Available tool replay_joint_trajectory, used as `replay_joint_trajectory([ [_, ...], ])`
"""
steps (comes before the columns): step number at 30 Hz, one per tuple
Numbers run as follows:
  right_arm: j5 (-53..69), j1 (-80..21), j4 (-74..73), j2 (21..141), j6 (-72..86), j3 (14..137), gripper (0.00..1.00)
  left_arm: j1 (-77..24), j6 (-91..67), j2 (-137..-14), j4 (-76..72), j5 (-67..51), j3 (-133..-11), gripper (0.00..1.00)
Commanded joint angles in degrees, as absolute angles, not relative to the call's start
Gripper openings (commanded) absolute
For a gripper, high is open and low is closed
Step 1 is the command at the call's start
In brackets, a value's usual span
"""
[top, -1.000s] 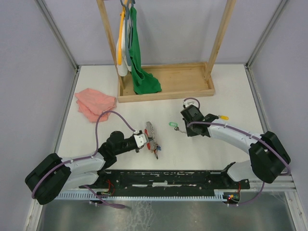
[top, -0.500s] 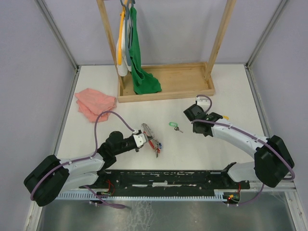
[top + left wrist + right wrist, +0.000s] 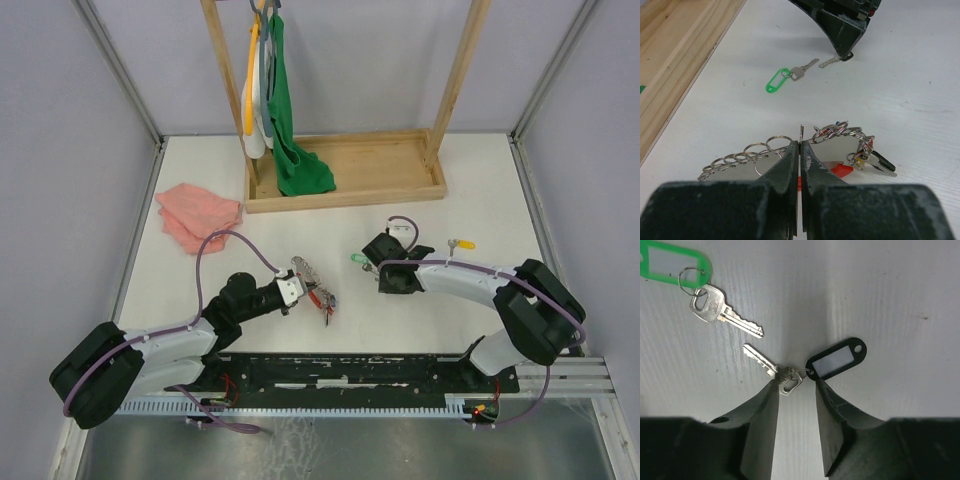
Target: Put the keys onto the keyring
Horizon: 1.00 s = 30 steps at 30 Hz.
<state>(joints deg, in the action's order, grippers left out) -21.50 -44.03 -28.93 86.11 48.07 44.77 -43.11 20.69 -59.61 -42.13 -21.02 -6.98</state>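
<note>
Currently, at the left, the left gripper (image 3: pixel 800 150) has its jaws pressed together on the thin wire of the keyring (image 3: pixel 837 132), which is held above the table (image 3: pixel 920 90). Its bunch of keys (image 3: pixel 865 156) lies just right of the fingertips. Toward the centre, you see the green-tagged key (image 3: pixel 715 304) lying loose. The right gripper (image 3: pixel 796 390) stands spread, straddling the head of the black-tagged key (image 3: pixel 836 359) without clamping it. Farther right lies the yellow-tagged key (image 3: pixel 462 243).

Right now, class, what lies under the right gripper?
A silver key with a black tag lies on the table between the fingers of the open right gripper. Whatever is beneath the fingers themselves is hidden.
</note>
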Motion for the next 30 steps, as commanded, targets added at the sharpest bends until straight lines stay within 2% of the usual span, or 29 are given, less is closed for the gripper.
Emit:
replay_joint_trajectory([
  [1, -20.61, -43.83, -29.73, 83.87, 43.49, 48.75, 0.46, -43.14, 20.57, -58.82, -45.81, -21.09, -8.5, 0.03],
  [6, -16.82, -39.63, -32.05, 80.26, 34.21, 48.84, 0.53, -43.14, 20.51, -58.56, -45.98, -21.45, -8.39, 0.03],
  [12, -7.01, -33.85, -27.79, 79.45, 26.35, 47.6, 0.6, -43.14, 20.39, -58.36, -45.97, -22.1, -8.33, 0.03],
  [21, -3.11, -32.01, -24.54, 84.28, 20.57, 49.3, 0.56, -43.11, 20.4, -58.69, -46.23, -22.7, -8.35, 0.03],
  [30, 0.37, -31.89, -26.23, 86.56, 26.45, 47.83, 0.56, -43.18, 20.39, -59.15, -46.32, -23.03, -8.44, 0.03],
])
